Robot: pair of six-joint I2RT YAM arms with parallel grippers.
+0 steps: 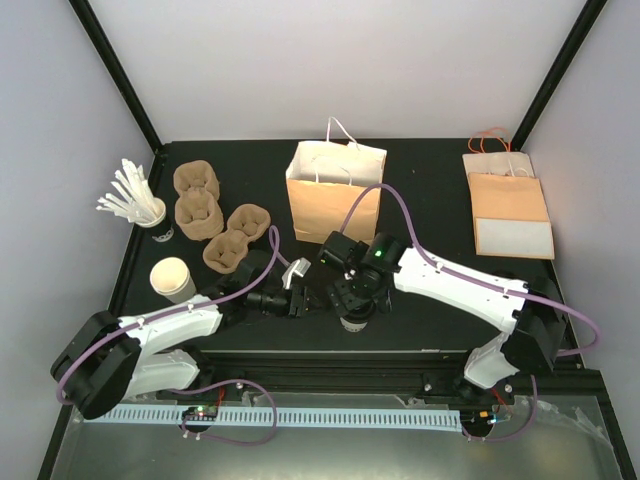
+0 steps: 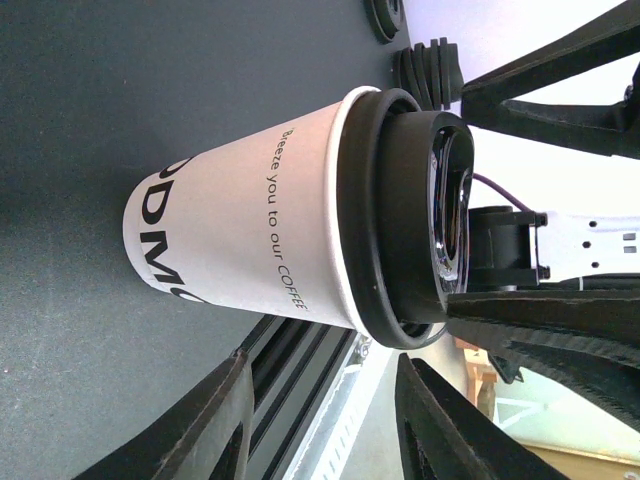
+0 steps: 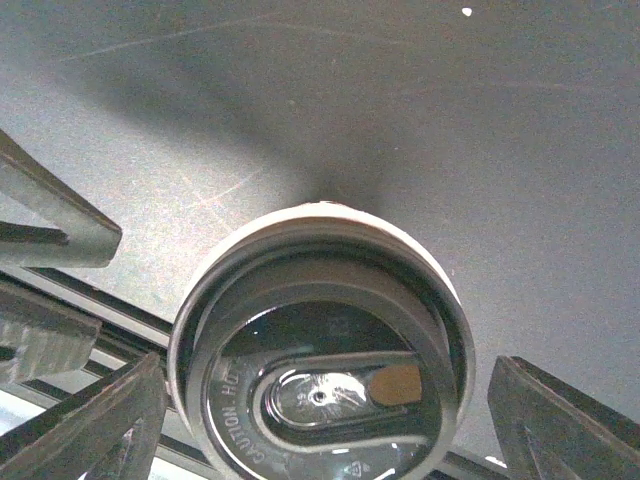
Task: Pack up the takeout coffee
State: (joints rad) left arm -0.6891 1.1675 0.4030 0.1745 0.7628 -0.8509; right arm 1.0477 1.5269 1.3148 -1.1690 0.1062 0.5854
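Observation:
The takeout coffee [image 1: 355, 322], a white paper cup with a black lid, stands upright near the table's front edge. In the left wrist view the cup [image 2: 250, 230] shows printed lettering. My right gripper [image 1: 355, 300] hovers straight above it, open. In the right wrist view its fingers flank the lid [image 3: 320, 340] with a gap on each side, touching nothing. My left gripper [image 1: 305, 295] sits just left of the cup, part open, and nothing lies between its fingers [image 2: 220, 420]. A brown paper bag [image 1: 335, 195] stands upright behind the cup.
A second brown bag [image 1: 508, 205] lies flat at the back right. Pulp cup carriers [image 1: 200, 205] sit at the back left, with a dark cup of white stirrers [image 1: 150, 215] and a stack of plain white cups [image 1: 172, 280] nearby. The table's front rail [image 2: 300, 370] runs close beside the coffee.

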